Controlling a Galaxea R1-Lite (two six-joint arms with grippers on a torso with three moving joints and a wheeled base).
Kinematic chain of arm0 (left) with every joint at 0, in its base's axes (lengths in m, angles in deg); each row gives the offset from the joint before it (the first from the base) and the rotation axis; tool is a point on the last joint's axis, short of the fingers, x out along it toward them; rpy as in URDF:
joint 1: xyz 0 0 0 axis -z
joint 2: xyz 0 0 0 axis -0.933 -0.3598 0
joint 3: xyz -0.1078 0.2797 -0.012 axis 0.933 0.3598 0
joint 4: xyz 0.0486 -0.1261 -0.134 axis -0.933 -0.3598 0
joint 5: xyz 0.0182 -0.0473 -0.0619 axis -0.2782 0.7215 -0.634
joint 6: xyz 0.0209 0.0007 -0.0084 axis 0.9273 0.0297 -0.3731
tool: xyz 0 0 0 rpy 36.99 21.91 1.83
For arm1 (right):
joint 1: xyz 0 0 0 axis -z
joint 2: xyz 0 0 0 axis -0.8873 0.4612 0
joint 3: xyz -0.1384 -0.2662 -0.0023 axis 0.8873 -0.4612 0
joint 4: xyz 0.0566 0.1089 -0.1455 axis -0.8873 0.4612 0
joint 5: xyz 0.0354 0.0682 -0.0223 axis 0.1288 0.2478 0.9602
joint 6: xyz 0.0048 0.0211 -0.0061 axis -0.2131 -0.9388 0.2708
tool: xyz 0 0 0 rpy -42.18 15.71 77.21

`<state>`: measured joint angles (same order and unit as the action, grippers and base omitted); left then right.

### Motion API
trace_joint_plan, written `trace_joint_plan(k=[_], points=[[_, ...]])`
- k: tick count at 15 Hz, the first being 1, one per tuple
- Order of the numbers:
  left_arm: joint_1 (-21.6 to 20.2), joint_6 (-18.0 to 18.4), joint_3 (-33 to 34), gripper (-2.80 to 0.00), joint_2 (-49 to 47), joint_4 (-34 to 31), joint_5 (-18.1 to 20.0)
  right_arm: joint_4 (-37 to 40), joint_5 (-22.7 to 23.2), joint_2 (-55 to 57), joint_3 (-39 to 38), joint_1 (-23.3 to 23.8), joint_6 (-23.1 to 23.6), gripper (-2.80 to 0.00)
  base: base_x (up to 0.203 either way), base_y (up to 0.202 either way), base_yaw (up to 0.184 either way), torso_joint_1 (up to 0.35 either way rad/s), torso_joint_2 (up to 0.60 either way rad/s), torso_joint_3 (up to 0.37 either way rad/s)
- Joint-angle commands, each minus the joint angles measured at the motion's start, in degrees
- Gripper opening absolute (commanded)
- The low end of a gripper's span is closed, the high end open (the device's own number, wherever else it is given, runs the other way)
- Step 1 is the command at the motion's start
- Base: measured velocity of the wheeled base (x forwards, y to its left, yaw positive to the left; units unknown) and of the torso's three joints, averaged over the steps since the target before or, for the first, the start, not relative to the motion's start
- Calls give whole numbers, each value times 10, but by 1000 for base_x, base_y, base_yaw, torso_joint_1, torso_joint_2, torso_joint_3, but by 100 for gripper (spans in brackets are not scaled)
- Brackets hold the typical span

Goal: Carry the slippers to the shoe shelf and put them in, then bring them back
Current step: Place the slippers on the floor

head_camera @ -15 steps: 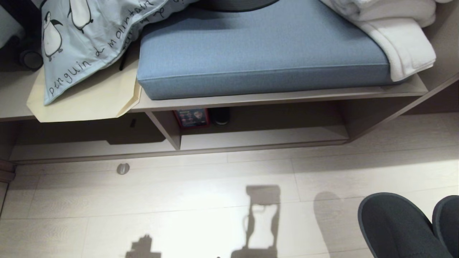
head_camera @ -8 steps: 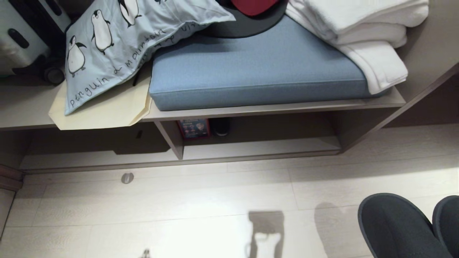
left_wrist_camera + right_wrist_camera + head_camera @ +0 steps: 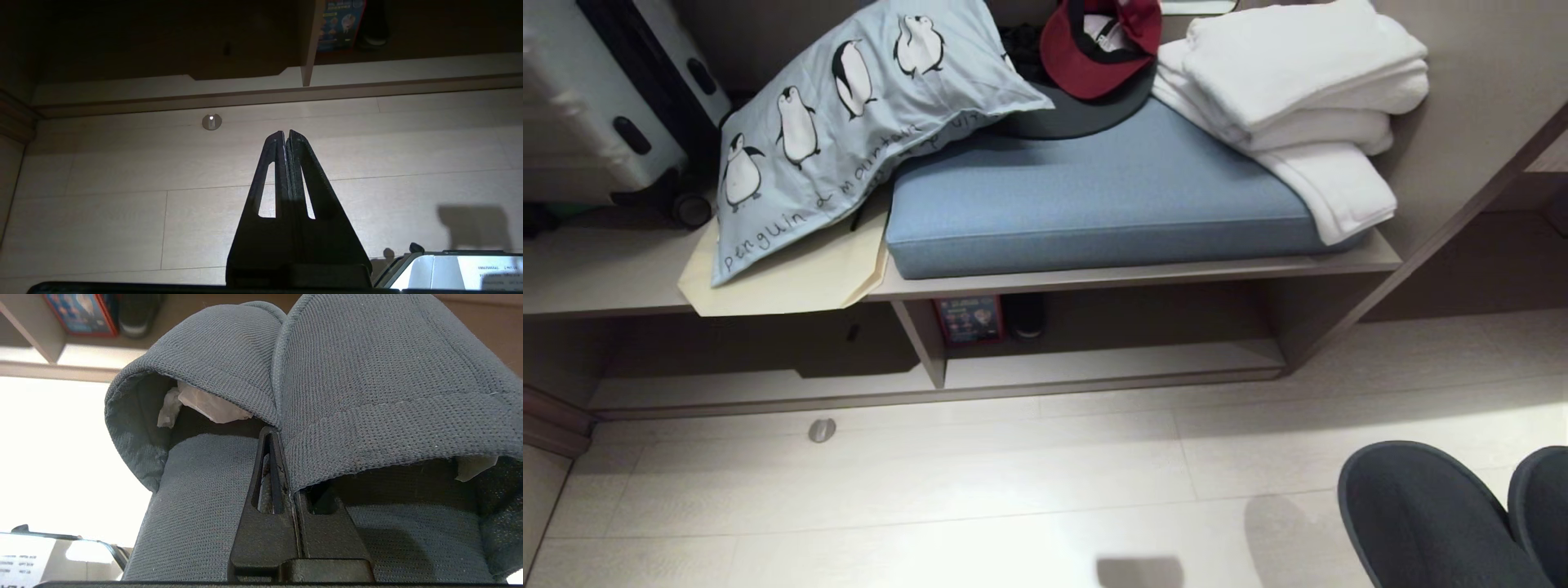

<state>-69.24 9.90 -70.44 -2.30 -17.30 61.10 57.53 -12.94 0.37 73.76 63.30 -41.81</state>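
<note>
Right tool (image 3: 282, 457) is pinched on the adjoining inner edges of both slippers (image 3: 327, 375) so the pair hangs as one load, clear of the floor before the shoe shelf (image 3: 1094, 367); left tool (image 3: 286, 136) pressed together, idle.

Right gripper (image 3: 282, 435) clamped, fingers (image 3: 267, 522) pressed together on the adjoining inner edges of the slippers (image 3: 359, 375). Pair side by side, grey knit, toes pointing away, white paper wad (image 3: 204, 404) inside the nearer opening. Beyond: shoe shelf (image 3: 36, 335) with red-edged box (image 3: 83, 312) and a dark object (image 3: 137, 312), bright floor (image 3: 53, 457).
</note>
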Motion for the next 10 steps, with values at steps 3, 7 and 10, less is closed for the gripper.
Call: trace_joint_plan(k=[3,7,10], points=[[0,0,0,-280,0,0,0,0,0,0,0,0,1,-280,0,0,0,2,4,200],[0,0,-1,-280,0,1,0,0,0,0,0,0,1,-280,0,0,0,-1,4,205],[0,0,0,-280,0,0,0,0,0,0,0,0,1,-280,0,0,0,4,2,205]])
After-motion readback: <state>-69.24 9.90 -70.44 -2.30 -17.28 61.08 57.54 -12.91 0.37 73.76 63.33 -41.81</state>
